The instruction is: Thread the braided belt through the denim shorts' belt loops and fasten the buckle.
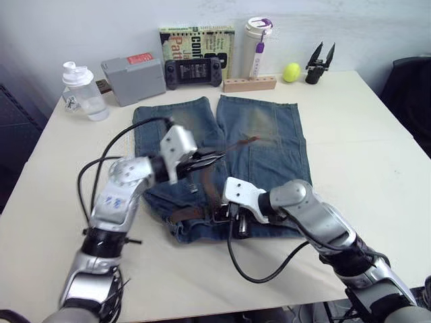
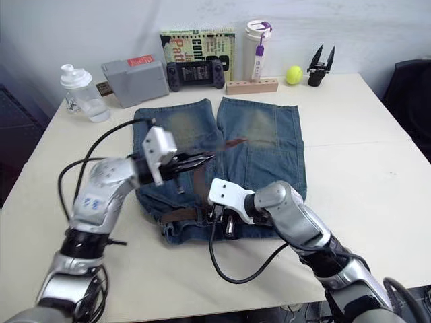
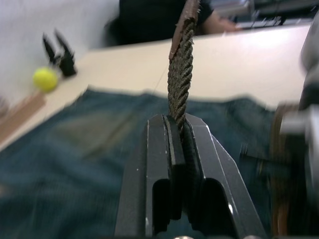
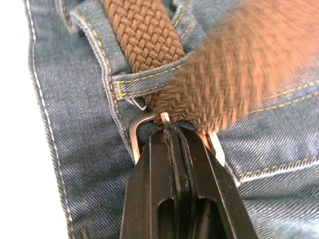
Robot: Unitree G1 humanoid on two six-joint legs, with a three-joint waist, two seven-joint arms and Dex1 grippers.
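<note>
Two grippers work the braided belt [image 1: 210, 176] on the denim shorts [image 1: 269, 145], mid-table. The left gripper [image 3: 180, 130] pinches the free tail, lifted above the cloth. The right gripper [image 4: 172, 137], pressed together, clamps the buckle [image 4: 141, 130] beside a belt loop [image 4: 144, 79]. Likely risk: pulling drags the shorts or slips the prong. The book [image 1: 196, 42] behind reads partly "CON".

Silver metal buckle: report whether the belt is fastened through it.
Not fastened. The brown braided belt has its free end held up by the left gripper, away from the silver metal buckle.
</note>
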